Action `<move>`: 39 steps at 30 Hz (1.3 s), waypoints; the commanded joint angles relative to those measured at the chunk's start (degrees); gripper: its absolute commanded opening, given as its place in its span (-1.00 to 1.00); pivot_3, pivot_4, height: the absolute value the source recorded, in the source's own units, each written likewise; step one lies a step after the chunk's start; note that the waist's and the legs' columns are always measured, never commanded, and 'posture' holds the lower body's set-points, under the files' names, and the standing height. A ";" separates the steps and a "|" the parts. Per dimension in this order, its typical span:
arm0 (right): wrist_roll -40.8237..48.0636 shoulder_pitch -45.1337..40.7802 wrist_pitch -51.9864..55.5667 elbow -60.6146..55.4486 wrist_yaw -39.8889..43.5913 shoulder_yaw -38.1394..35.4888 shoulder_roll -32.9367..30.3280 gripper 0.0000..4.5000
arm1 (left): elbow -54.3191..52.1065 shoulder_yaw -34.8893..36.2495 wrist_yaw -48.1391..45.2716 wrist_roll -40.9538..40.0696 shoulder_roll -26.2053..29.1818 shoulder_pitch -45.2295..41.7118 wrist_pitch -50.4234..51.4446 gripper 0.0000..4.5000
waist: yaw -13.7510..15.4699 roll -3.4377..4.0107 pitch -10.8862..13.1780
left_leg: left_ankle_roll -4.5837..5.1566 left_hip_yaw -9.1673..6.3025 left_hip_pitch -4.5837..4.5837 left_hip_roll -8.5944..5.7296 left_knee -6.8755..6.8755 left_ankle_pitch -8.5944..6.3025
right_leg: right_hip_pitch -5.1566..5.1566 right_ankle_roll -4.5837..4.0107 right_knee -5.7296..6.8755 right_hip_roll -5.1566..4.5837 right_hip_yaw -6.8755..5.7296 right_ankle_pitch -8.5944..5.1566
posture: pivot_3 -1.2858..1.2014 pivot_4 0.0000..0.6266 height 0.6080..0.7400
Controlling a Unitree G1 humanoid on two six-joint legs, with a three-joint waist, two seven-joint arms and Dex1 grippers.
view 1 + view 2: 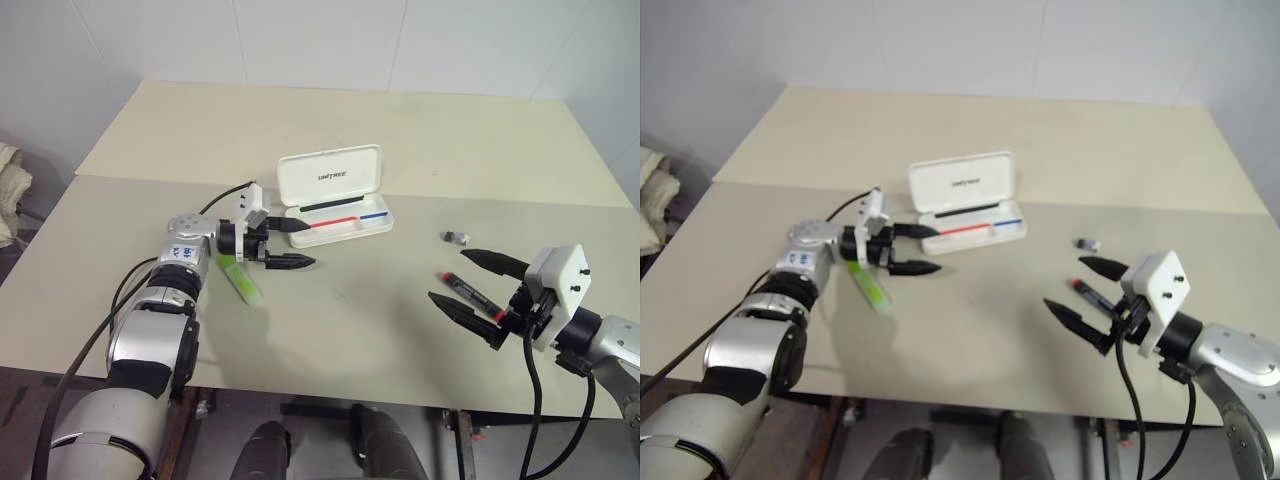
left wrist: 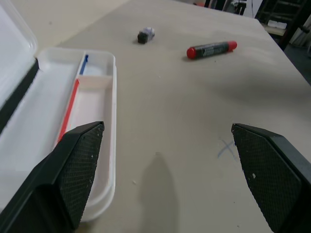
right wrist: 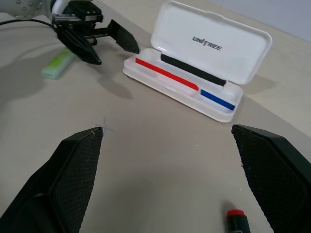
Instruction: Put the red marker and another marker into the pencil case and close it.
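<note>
The white pencil case (image 1: 345,226) lies open near the table's middle, lid raised, with red and blue stripes inside. My left gripper (image 1: 298,244) stands open just left of the case, pointing right, with nothing between its fingers. The lime-green marker (image 1: 241,279) lies on the table under that wrist. Toward the right, the red marker (image 1: 467,294) rests flat on the table. My right gripper (image 1: 466,284) hangs open around and above it without touching. In the left wrist view the red marker (image 2: 212,49) lies off to the right of the case tray (image 2: 99,145).
A small grey and dark object (image 1: 457,237) lies on the table between the case and the red marker. A faint pen cross (image 1: 342,296) marks the tabletop in front of the case. The far half of the table (image 1: 400,130) is bare.
</note>
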 commanded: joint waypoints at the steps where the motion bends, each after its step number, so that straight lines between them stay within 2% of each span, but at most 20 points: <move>1: -0.19 0.70 -1.66 -2.30 -1.30 -0.39 0.79 1.00 | 1.23 -0.73 2.34 2.89 -0.19 -2.63 -0.89 0.99 | 0.09 -0.01 0.01 | 0.00 0.00 0.00 0.00 0.01 0.00 | 0.00 0.00 0.00 0.00 0.00 0.00 | 0.03 -0.52 1.00; 14: -1.00 2.23 -2.02 -3.74 -3.96 0.30 1.92 1.00 | 4.89 -2.12 6.73 9.55 -1.84 -4.58 0.27 0.99 | 0.06 -0.02 0.01 | 0.01 0.00 0.02 -0.01 0.06 0.00 | 0.01 0.01 0.10 0.00 0.01 0.01 | 0.03 -0.52 1.00; 18: -0.97 2.36 -2.01 -3.70 -4.10 0.02 1.78 1.00 | 5.49 -5.74 11.16 14.62 -1.99 -5.35 1.39 0.99 | 0.07 -0.02 0.01 | 0.01 0.00 0.05 -0.01 0.06 0.01 | 0.02 0.01 0.12 0.00 0.01 0.00 | 0.03 -0.52 1.00; 39: -1.18 1.20 -2.09 -2.64 -4.45 -0.90 0.89 1.00 | 6.52 -4.51 14.23 15.66 -2.89 -7.52 3.50 0.99 | -0.13 -0.03 0.00 | 0.09 0.04 0.22 -0.02 0.08 0.06 | 0.10 -0.02 0.31 0.01 0.07 0.02 | 0.03 -0.52 1.00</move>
